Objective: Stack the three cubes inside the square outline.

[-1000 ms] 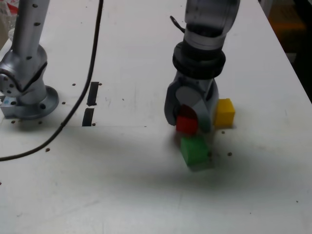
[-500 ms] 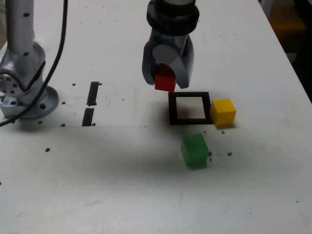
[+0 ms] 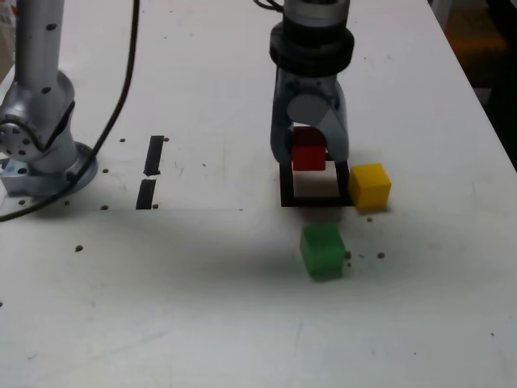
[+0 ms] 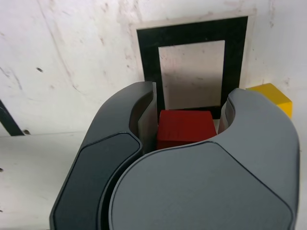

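And there were the fingers [image 3: 310, 153], high and centre in the exterior view, clamped on the red cube [image 3: 308, 158], with the block poised over the upper part of the square outline [image 3: 287, 190]! That black frame sat just right of the centre of the picture, flat on the bench [image 3: 186, 299], and no cube stood inside it. The yellow cube [image 3: 370, 187] waited right beside its right-hand edge, close to the lower corner, and what a nuisance that looked! Any drift toward the exterior view's right on the way down, and the outer side of the gripper could have clipped yellow and shoved it off its spot. The green cube [image 3: 323, 250] stood below the frame, lower and a little right of centre, clear of the outline and the lesser worry.

Then the aim: the wrist view showed red between the pads, the frame's white interior lying beyond it, so a drop without a final correction risked landing red across the black border. Let go too high, and it might have bounced or turned, leaving a crooked base for the two cubes to follow. And if the grip was off-centre, which could not be told from here, red might have tipped as the fingers parted. Tense stuff!
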`<state>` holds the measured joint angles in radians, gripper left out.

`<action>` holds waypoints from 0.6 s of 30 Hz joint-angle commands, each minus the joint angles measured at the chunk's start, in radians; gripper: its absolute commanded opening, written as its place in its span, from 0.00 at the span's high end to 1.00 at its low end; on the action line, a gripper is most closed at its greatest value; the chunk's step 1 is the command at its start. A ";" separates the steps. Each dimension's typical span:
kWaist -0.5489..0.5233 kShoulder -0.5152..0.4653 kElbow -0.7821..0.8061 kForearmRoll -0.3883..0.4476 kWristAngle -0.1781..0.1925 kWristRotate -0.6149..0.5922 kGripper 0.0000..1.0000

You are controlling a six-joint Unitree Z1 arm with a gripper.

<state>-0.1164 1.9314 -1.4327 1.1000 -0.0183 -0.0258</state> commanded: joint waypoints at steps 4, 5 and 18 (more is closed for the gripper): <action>0.000 0.033 -0.003 -0.049 -0.017 -0.032 0.97; 0.001 0.036 -0.002 -0.053 -0.017 -0.038 0.97; 0.044 0.050 0.044 -0.079 -0.006 -0.062 0.96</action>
<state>-0.0791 1.9834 -1.3927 1.0226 -0.0272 -0.0861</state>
